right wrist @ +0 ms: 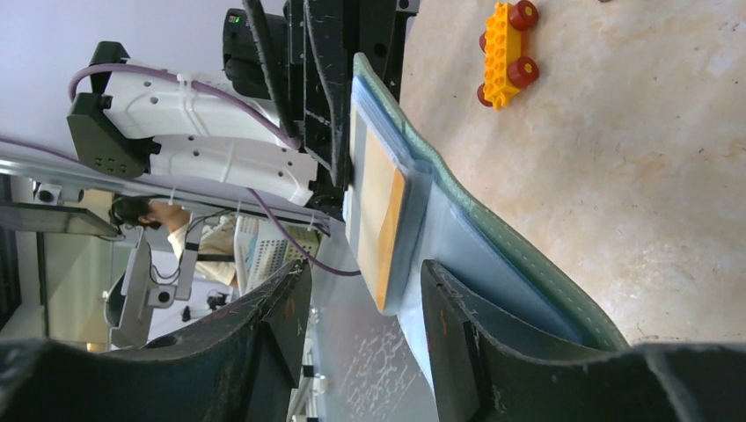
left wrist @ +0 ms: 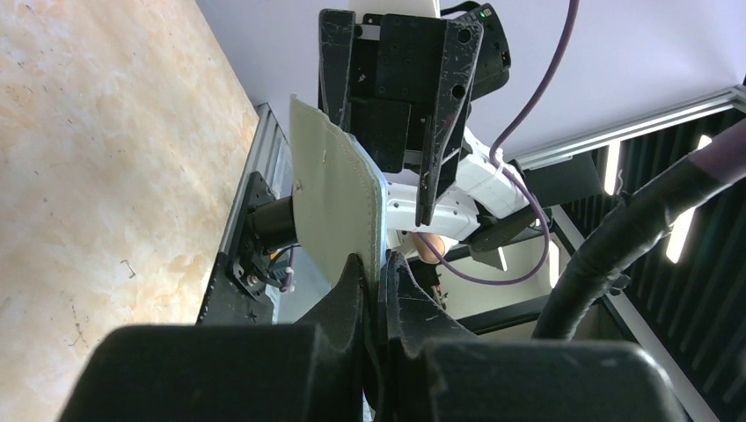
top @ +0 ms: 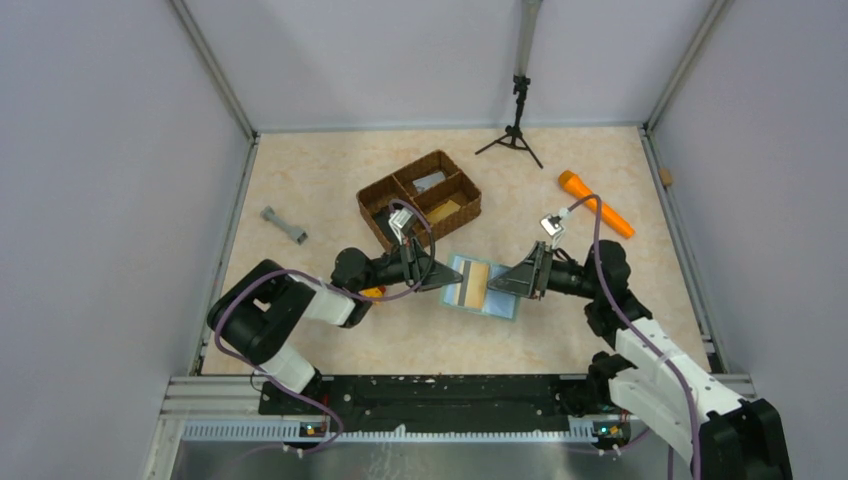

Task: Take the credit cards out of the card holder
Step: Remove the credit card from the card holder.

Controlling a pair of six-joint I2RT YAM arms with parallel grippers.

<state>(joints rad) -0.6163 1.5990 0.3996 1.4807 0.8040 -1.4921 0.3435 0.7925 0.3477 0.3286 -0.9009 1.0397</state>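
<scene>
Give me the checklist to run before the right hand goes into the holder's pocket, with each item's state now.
1. Left hand clamped on the card holder edge: ok.
2. Holder open, inner pockets exposed: ok.
3. Right hand open: ok.
4. Something in a pocket to pull: ok, a tan flat piece shows in the clear pocket.
5. Right hand's fingers free of the holder: cannot tell.
6. Yellow toy car apart from the holder: ok.

Top camera's looking down from behind my bases over the whole table [top: 300, 180]. My wrist cameras sit close, facing each other along the card holder [top: 505, 292], which all three views share.
</scene>
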